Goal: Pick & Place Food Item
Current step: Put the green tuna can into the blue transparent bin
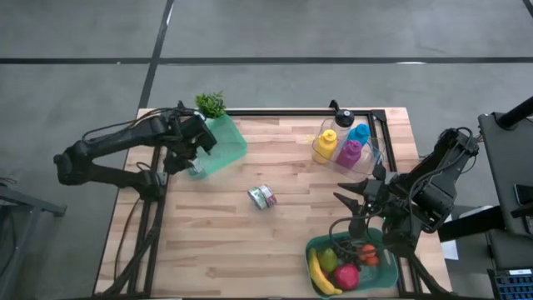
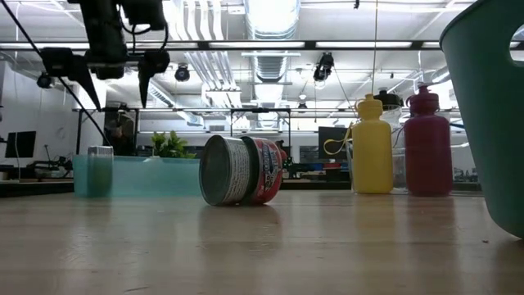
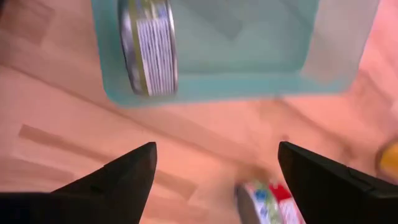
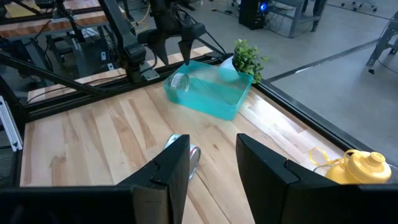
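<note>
A teal bin [image 1: 223, 147] stands at the table's far left, and a tin can [image 3: 149, 46] lies inside it near the left end [image 2: 100, 168]. My left gripper [image 3: 214, 168] hangs open above that end of the bin [image 2: 115, 78], touching nothing. A second can [image 1: 262, 197] with a red and white label lies on its side mid-table [image 2: 241, 170]. My right gripper [image 4: 214, 168] hovers high over the table's right part [image 1: 348, 204], just beyond the green basket; its fingers stand a little apart with nothing between them.
A green basket [image 1: 379, 279] with a banana, an apple and other fruit sits at the near right. Yellow [image 1: 326, 144], blue and magenta bottles [image 1: 350, 153] stand at the far right. A small green plant [image 1: 211, 104] is behind the bin. Bare wood lies around the middle can.
</note>
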Available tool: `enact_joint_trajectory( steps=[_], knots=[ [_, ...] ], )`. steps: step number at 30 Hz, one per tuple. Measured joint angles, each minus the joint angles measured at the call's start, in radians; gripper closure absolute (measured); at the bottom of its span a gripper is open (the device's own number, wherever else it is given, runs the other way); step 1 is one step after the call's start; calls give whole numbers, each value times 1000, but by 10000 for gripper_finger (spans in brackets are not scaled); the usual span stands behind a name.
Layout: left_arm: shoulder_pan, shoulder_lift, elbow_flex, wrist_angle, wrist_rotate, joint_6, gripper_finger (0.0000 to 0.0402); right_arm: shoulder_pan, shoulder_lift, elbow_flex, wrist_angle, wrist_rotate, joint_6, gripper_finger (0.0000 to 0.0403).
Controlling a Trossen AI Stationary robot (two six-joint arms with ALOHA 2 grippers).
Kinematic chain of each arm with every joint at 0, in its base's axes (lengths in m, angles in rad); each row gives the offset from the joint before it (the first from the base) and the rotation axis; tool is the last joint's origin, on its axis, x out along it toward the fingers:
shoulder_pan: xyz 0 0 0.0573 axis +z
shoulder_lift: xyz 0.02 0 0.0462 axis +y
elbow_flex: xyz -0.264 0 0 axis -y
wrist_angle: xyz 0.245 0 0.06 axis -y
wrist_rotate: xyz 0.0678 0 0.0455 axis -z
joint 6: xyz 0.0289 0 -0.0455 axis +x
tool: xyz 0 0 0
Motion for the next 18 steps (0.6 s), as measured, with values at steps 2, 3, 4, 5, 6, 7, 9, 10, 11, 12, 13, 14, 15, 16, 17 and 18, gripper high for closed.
enact_joint_trajectory(
  steps=[2, 3, 4, 5, 6, 7, 9, 10, 11, 12, 13, 14, 15, 16, 17, 18],
  knots=[
    [-44, 1, 7, -2, 2, 0, 61, 0, 0, 0, 0, 0, 0, 278],
    [-71, 5, 9, -3, 2, -3, 61, 0, 0, 0, 0, 0, 0, 278],
    [-99, 10, 10, -2, 2, -11, 61, 0, 0, 0, 0, 0, 0, 278],
    [-131, 17, 10, -2, 2, -19, 61, 0, 0, 0, 0, 0, 0, 278],
    [-164, 24, 10, 0, 2, -33, 61, 0, 0, 0, 0, 0, 0, 278],
    [-198, 31, 10, 5, 2, -50, 61, 0, 0, 0, 0, 0, 0, 278],
    [-270, 41, 10, 20, 2, -71, 61, 0, 0, 0, 0, 0, 0, 278],
    [-303, 46, 10, 34, 1, -80, 61, 0, 0, 0, 0, 0, 0, 278],
    [-337, 50, 10, 51, -2, -90, 61, 0, 0, 0, 0, 0, 0, 278],
    [-370, 54, 10, 70, -8, -100, 61, 0, 0, 0, 0, 0, 0, 278],
    [-402, 57, 10, 88, -15, -115, 61, 0, 0, 0, 0, 0, 0, 278],
    [-431, 62, 10, 107, -23, -134, 61, 0, 0, 0, 0, 0, 0, 278],
    [-459, 67, 10, 129, -33, -156, 61, 0, 0, 0, 0, 0, 0, 278],
    [-485, 71, 10, 150, -41, -180, 61, 0, 0, 0, 0, 0, 0, 278],
    [-506, 77, 10, 166, -44, -204, 61, 0, 0, 0, 0, 0, 0, 278],
    [-523, 83, 10, 182, -44, -226, 61, 0, 0, 0, 0, 0, 0, 278]
  ],
)
